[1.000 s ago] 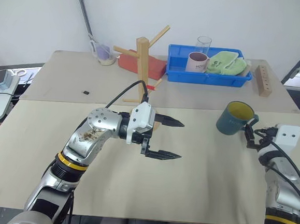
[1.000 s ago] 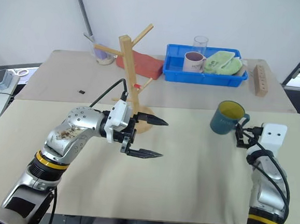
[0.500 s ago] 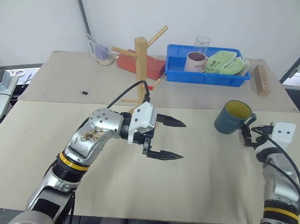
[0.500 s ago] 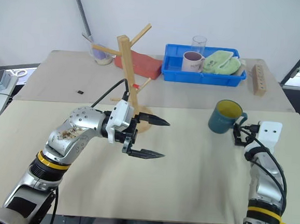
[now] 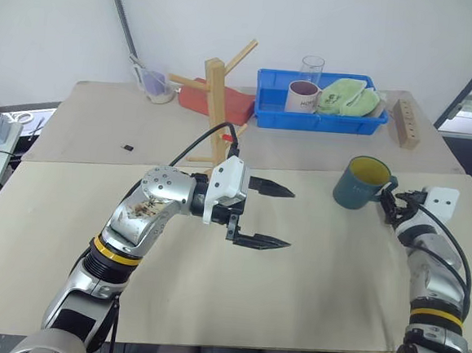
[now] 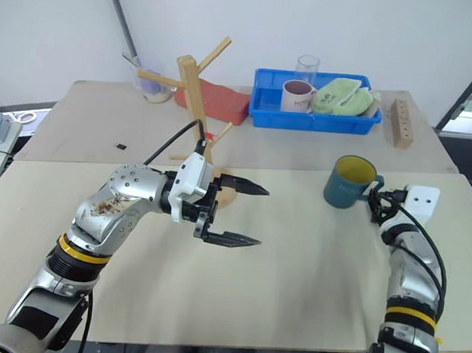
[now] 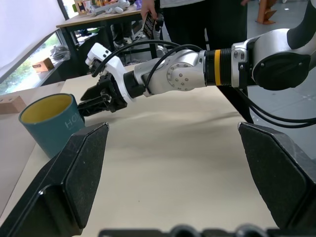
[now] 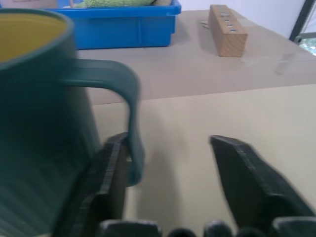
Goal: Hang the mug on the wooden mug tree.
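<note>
right gripper (image 8: 168, 182) has reached the mug (image 5: 360, 183) handle, fingers apart astride it

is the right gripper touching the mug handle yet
Touching, on one side: in the right wrist view one finger lies against the lower handle of the mug, inside its loop. The other finger stands clear, so the right gripper has not closed.

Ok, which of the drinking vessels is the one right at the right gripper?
The dark teal mug with the yellow inside, standing alone on the near table; the right gripper is at its handle. The white mug and glass tumbler are far back, at the blue bin.
</note>
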You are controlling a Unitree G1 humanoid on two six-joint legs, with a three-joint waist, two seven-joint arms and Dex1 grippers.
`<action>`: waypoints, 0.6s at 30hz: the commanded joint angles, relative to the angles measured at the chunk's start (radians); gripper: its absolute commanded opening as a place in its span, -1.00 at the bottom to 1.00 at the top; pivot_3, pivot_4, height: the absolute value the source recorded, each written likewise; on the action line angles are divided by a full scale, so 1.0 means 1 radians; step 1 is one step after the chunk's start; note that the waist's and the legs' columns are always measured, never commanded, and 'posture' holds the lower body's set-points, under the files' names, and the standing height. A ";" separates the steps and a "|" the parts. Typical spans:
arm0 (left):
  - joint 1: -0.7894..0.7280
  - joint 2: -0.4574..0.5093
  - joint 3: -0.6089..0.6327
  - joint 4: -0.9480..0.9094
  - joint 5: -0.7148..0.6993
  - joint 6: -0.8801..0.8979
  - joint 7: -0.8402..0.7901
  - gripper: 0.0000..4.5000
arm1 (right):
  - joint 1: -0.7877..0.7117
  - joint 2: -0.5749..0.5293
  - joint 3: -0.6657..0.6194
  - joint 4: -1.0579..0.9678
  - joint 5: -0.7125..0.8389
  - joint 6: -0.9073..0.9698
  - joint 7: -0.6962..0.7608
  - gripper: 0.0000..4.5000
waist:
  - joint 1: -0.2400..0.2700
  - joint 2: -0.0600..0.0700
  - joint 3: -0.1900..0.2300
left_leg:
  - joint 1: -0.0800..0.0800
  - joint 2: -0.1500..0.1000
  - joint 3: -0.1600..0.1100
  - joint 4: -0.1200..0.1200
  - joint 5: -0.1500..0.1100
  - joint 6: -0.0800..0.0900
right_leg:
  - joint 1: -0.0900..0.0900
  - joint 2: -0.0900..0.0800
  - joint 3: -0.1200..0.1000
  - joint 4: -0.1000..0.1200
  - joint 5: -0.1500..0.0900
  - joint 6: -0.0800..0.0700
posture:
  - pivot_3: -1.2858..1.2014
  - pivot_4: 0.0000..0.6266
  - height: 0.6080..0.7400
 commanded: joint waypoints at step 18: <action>0.085 0.094 0.138 -0.140 -0.100 0.115 0.074 1.00 | 0.110 -0.124 0.107 -0.441 -0.037 0.008 0.145 -0.97 | -0.001 0.004 0.001 | 0.000 0.001 0.000 0.000 0.000 0.000 | -0.001 0.002 0.002 0.000 0.001 0.003 | 0.03 -0.52 0.63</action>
